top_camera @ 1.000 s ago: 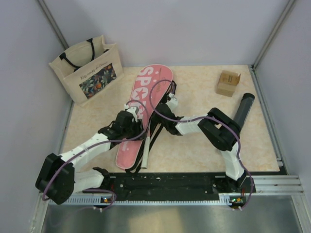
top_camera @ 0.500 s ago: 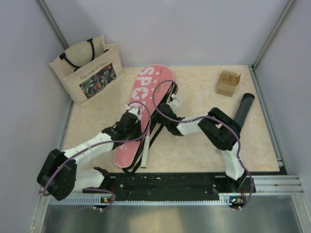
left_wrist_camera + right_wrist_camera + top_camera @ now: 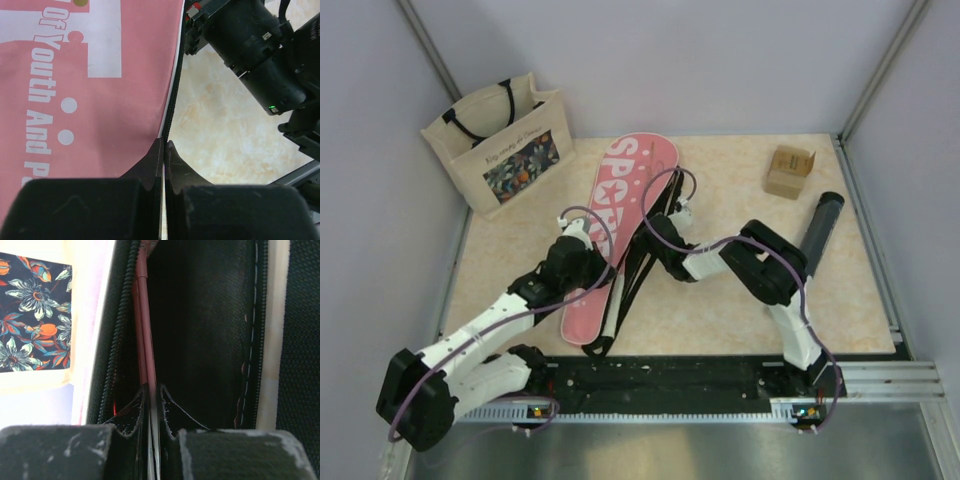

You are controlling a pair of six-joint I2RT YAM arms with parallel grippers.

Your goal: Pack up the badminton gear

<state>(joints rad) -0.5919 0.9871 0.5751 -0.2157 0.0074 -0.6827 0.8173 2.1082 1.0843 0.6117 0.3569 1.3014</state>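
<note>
The long pink "SPORT" cover (image 3: 625,190) lies diagonally mid-table, its black strap (image 3: 632,285) trailing toward the near edge. My left gripper (image 3: 603,268) is shut on the cover's zipper edge (image 3: 174,90), with pink fabric (image 3: 100,100) to its left and bare table to its right. My right gripper (image 3: 658,222) reaches into the cover's open side. It is shut on the pink racket shafts (image 3: 142,315), which run into the black interior (image 3: 200,315). A white racket handle (image 3: 612,315) sticks out near the cover's lower end. The dark tube (image 3: 820,225) lies at the right. No shuttlecocks show.
A beige floral tote bag (image 3: 505,140) stands at the back left, also in the right wrist view (image 3: 35,315). A small cardboard box (image 3: 790,170) sits at the back right. The right arm's dark body (image 3: 250,50) hangs close beside the left gripper.
My left gripper has closed on the cover's edge, and has risen slightly. The cover has shifted slightly. The right gripper keeps its hold.
</note>
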